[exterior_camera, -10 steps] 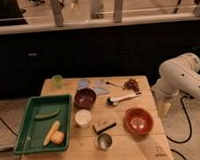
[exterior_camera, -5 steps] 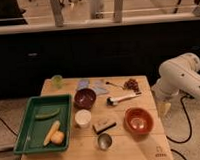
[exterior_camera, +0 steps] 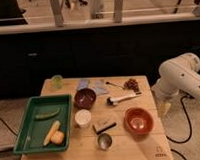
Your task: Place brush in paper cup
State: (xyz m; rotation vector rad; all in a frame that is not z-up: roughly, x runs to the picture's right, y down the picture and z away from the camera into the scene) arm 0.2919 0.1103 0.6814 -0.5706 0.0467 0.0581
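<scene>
The brush (exterior_camera: 122,98) lies flat on the wooden table (exterior_camera: 129,149), right of centre, its white handle pointing right and its dark head to the left. The paper cup (exterior_camera: 83,118) stands upright, small and white, left of the brush and nearer the front. My gripper (exterior_camera: 165,108) hangs pointing down just off the table's right edge, right of the brush and apart from it. It is open and holds nothing. The white arm rises behind it at the right.
A maroon bowl (exterior_camera: 85,98) sits behind the paper cup. An orange bowl (exterior_camera: 138,120), a tan block (exterior_camera: 104,126) and a metal cup (exterior_camera: 104,141) lie near the front. A green tray (exterior_camera: 26,128) with vegetables fills the left. At the back are a green cup (exterior_camera: 57,81) and grapes (exterior_camera: 131,84).
</scene>
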